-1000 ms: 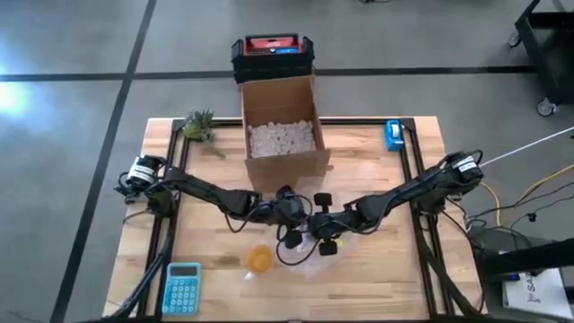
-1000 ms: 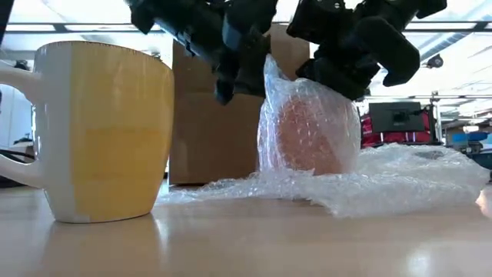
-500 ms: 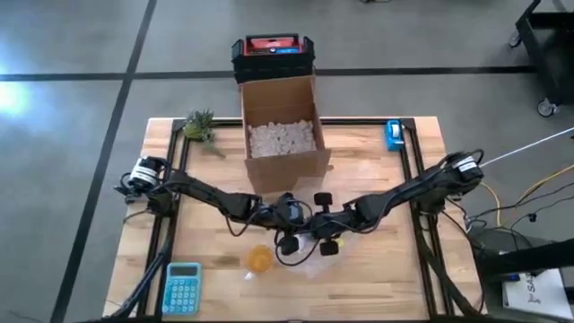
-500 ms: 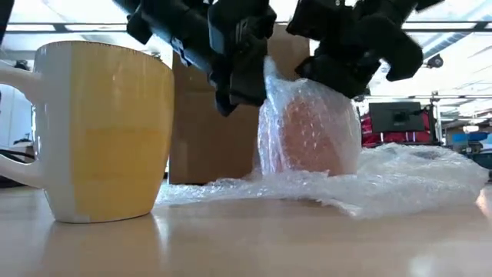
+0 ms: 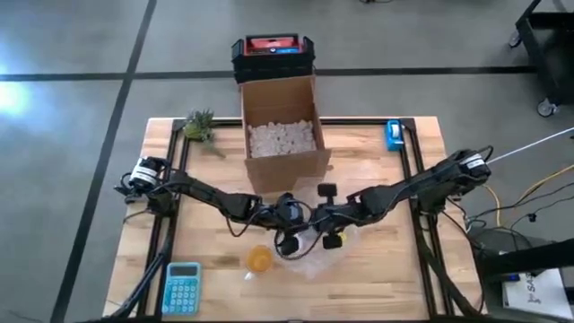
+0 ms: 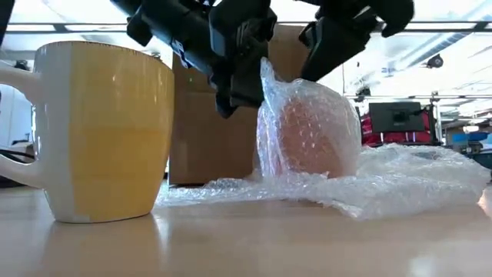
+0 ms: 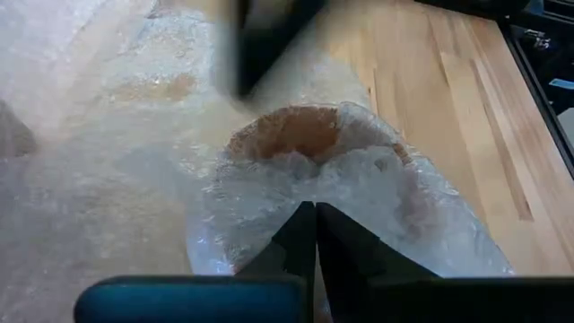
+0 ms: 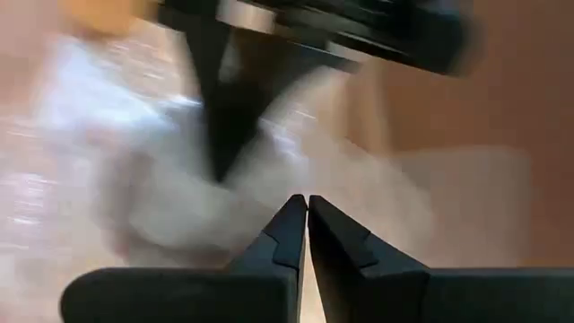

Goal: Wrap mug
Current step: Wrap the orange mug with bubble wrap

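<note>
A brown-orange mug stands on the table, covered in bubble wrap. The rest of the sheet spreads flat toward the right. The left wrist view shows the mug's mouth through the wrap. My left gripper is at the mug's left side, shut on the wrap. My right gripper hangs shut above the mug, clear of it. A bare yellow mug stands on its base at the near left. My left gripper pinches the bubble wrap's pulled-up edge between its two fingers, just over the mug's mouth. The fingers slant down from the table's left. The wrap rises to a peak at the fingers; the wrapped mug stands on the sheet.
An open cardboard box of white packing peanuts stands just behind the mugs, with a red-topped crate beyond it. A blue calculator lies at the near left, a small plant at the far left, a blue tape dispenser at the far right.
My right gripper has risen off the top of the wrapped mug and drawn back toward the table's far right. My left gripper moved slightly toward the mug early in the second, then held still at the wrap's peak. The wrap stays draped over the mug.
</note>
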